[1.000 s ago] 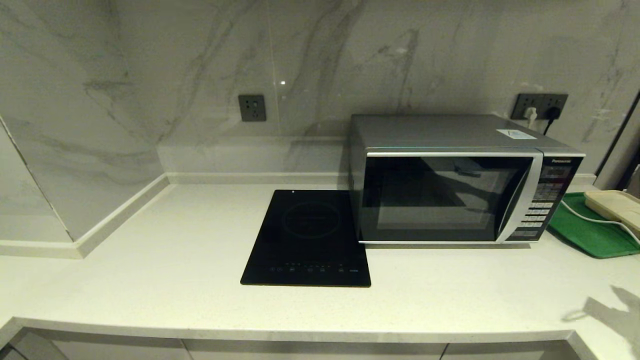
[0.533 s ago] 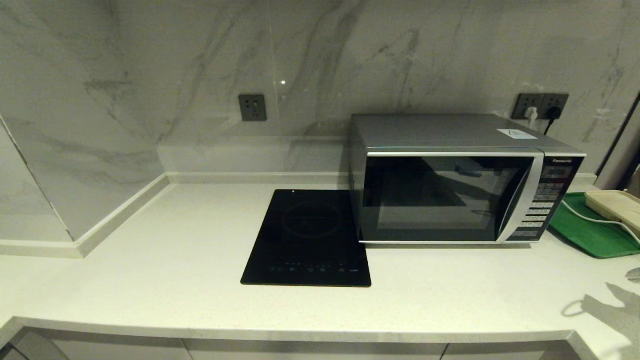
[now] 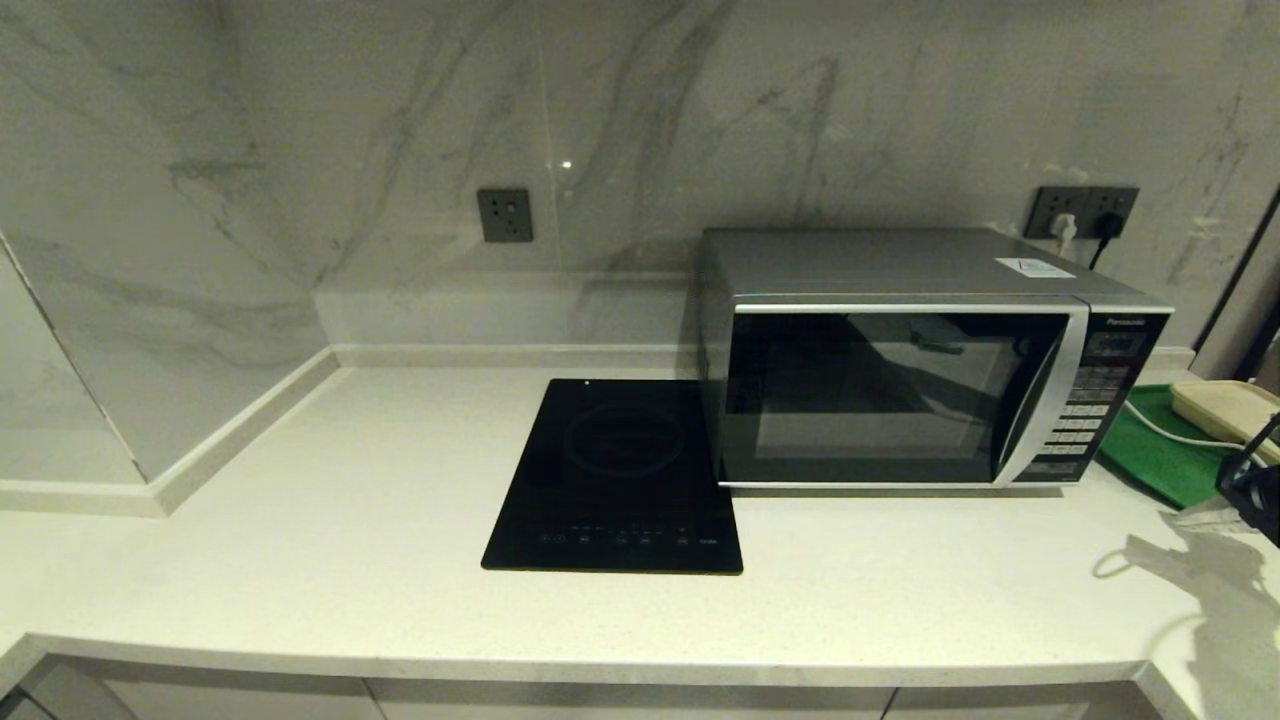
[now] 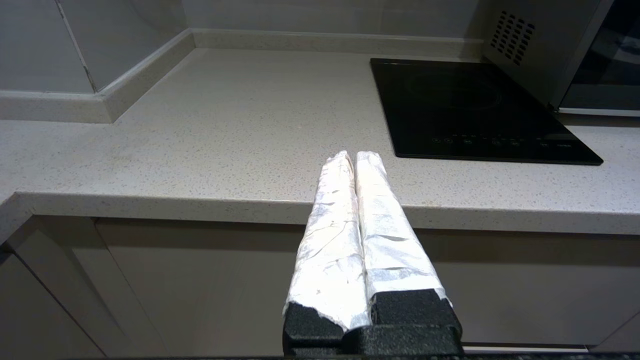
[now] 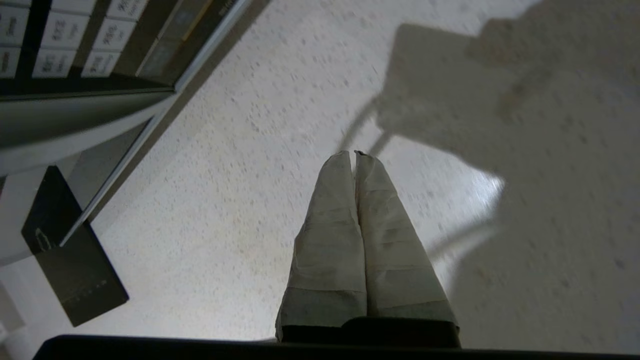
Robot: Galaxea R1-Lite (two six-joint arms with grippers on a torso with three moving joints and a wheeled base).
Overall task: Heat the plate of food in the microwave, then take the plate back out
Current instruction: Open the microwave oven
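Microwave left of R gripper

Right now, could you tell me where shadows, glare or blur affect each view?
Head view: the microwave door mirrors the room, and an arm shadow falls on the counter at right. Right wrist view: motion-blurred, shadowed counter. Left wrist view: sharp, evenly lit.

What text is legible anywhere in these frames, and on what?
"Panasonic": top of the black button panel on the boxy silver-grey microwave.
Button labels on that panel: too blurred to read.
White sticker on the microwave's top: too small to read.
Touch-control icons along the front edge of the flat black glass induction cooktop: symbols only, unreadable.
Nothing else carries text.
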